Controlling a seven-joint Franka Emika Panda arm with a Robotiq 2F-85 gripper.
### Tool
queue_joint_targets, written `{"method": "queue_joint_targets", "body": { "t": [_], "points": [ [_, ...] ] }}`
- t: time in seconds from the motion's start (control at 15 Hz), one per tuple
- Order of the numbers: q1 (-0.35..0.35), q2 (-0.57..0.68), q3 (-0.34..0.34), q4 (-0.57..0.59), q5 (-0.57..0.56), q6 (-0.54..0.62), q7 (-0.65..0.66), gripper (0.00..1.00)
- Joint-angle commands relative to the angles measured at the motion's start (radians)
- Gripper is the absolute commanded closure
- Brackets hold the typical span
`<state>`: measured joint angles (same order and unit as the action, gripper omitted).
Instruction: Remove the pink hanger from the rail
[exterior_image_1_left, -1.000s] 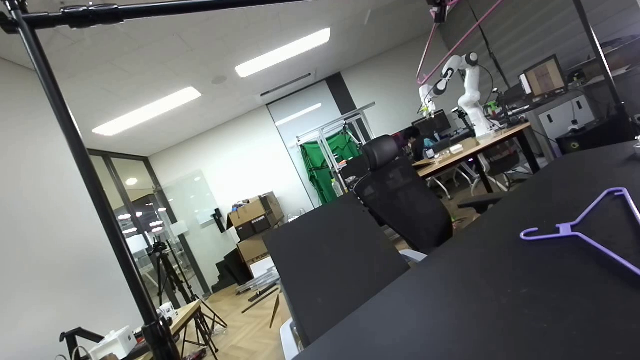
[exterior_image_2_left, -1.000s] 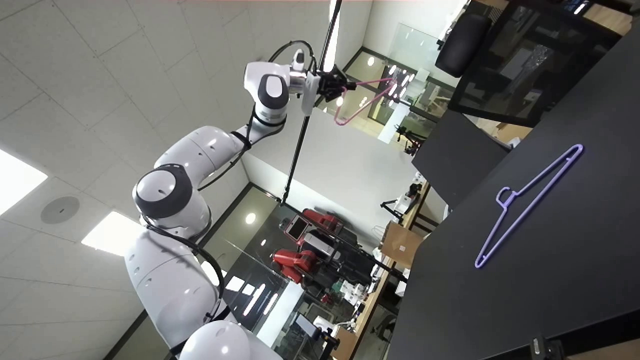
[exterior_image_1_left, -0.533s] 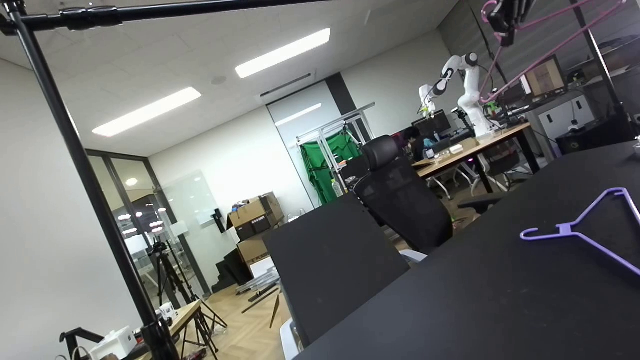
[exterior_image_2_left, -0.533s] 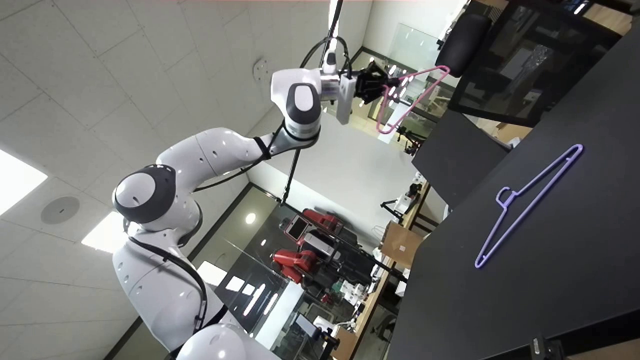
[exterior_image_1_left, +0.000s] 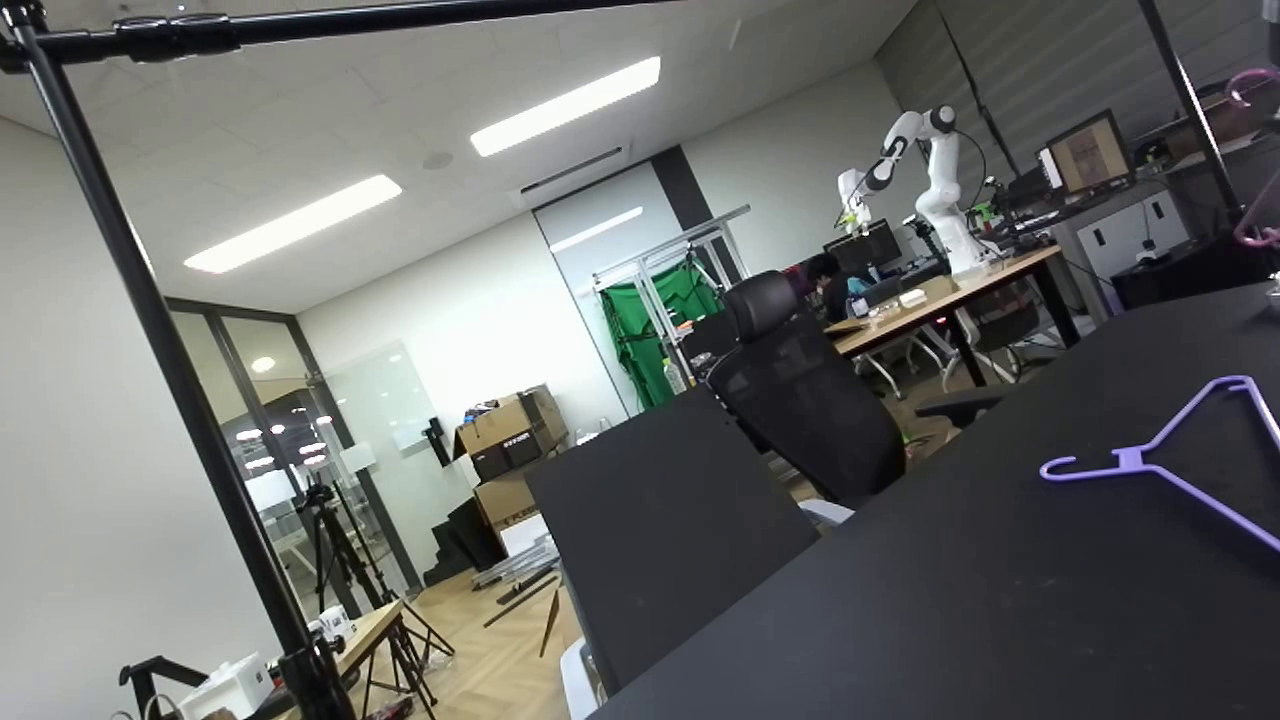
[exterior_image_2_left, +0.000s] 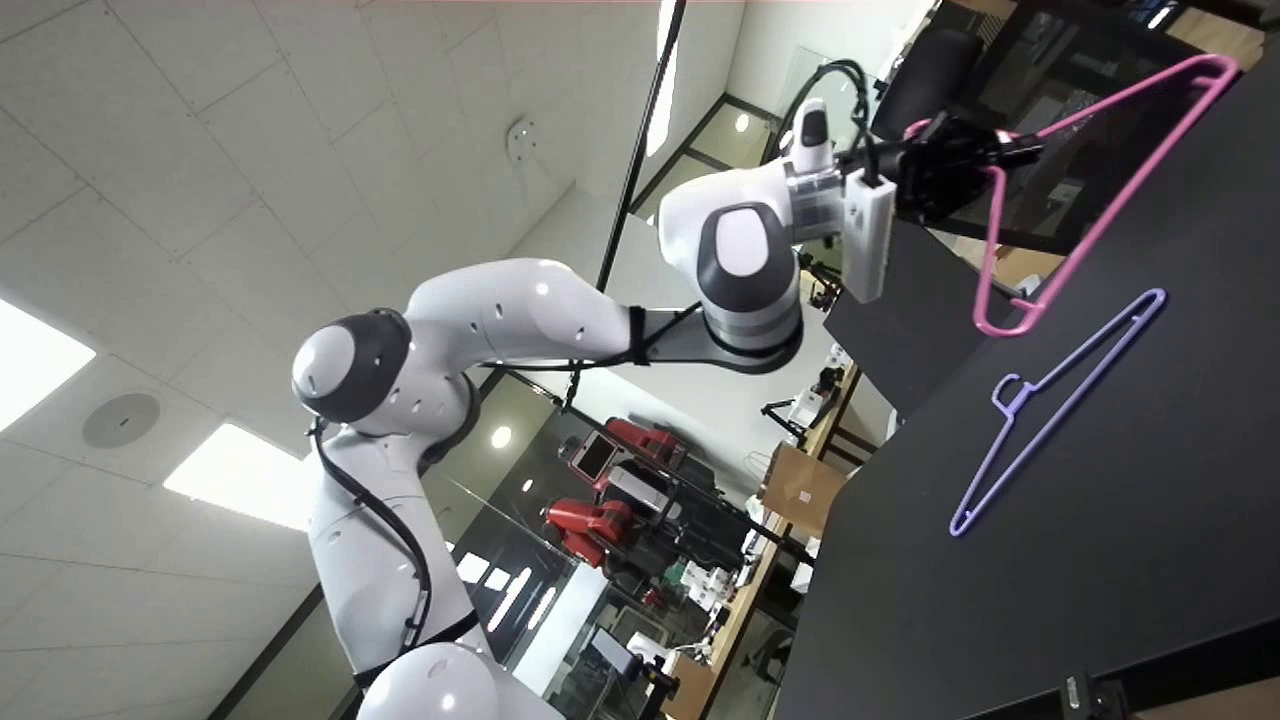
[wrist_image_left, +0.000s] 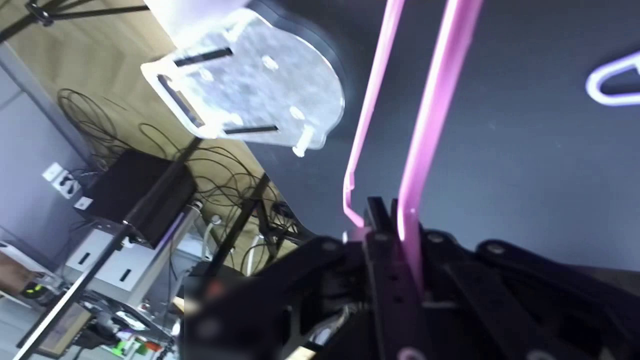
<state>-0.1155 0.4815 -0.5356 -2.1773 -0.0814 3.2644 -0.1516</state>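
The bright pink hanger (exterior_image_2_left: 1128, 196) is held in the air over the black table, well apart from the rail (exterior_image_2_left: 648, 120). In an exterior view only its hook (exterior_image_1_left: 1250, 74) and a lower corner show at the right edge. My gripper (exterior_image_2_left: 1028, 150) is shut on one thin arm of the hanger near the hook. In the wrist view, the pink hanger (wrist_image_left: 436, 110) runs up from between the closed fingers (wrist_image_left: 386, 212). The rail also shows as a black bar (exterior_image_1_left: 400, 18) at the top of an exterior view, joined to an upright pole (exterior_image_1_left: 170, 330).
A pale purple hanger (exterior_image_2_left: 1020, 398) lies on the black table (exterior_image_2_left: 1000, 620), below the held hanger. It also shows in an exterior view (exterior_image_1_left: 1130, 460). A black office chair (exterior_image_1_left: 815, 400) stands beyond the table. A silvery slotted plate (wrist_image_left: 280, 90) is near the table edge.
My gripper has carried the pink hanger away from the rail and lower, over the table. In an exterior view it has moved right and mostly out of frame. The purple hanger has not moved.
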Motion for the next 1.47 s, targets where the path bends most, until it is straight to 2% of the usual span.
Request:
{"method": "queue_joint_targets", "body": {
  "t": [0.0,0.07,0.13,0.27,0.53,0.73,0.8,0.93,1.0,1.07,1.4],
  "points": [
    [0.073,0.265,-0.132,0.006,0.112,0.225,0.076,0.98],
    [0.071,0.336,-0.129,0.017,0.183,0.269,0.071,0.98],
    [0.091,0.394,-0.138,0.105,0.251,0.192,0.064,0.98],
    [0.105,0.491,-0.137,0.118,0.336,0.204,0.083,0.98],
    [0.146,0.614,-0.145,0.182,0.454,0.202,0.128,0.98],
    [0.165,0.658,-0.149,0.205,0.493,0.203,0.149,0.98],
    [0.168,0.662,-0.148,0.197,0.496,0.204,0.151,0.69],
    [0.158,0.661,-0.133,0.198,0.491,0.198,0.157,0.64],
    [0.147,0.66,-0.121,0.206,0.484,0.197,0.164,0.55],
    [0.234,0.587,-0.161,0.157,0.508,0.149,0.161,0.49],
    [0.298,0.395,-0.147,0.107,0.47,0.086,0.171,0.15]
  ]
}}
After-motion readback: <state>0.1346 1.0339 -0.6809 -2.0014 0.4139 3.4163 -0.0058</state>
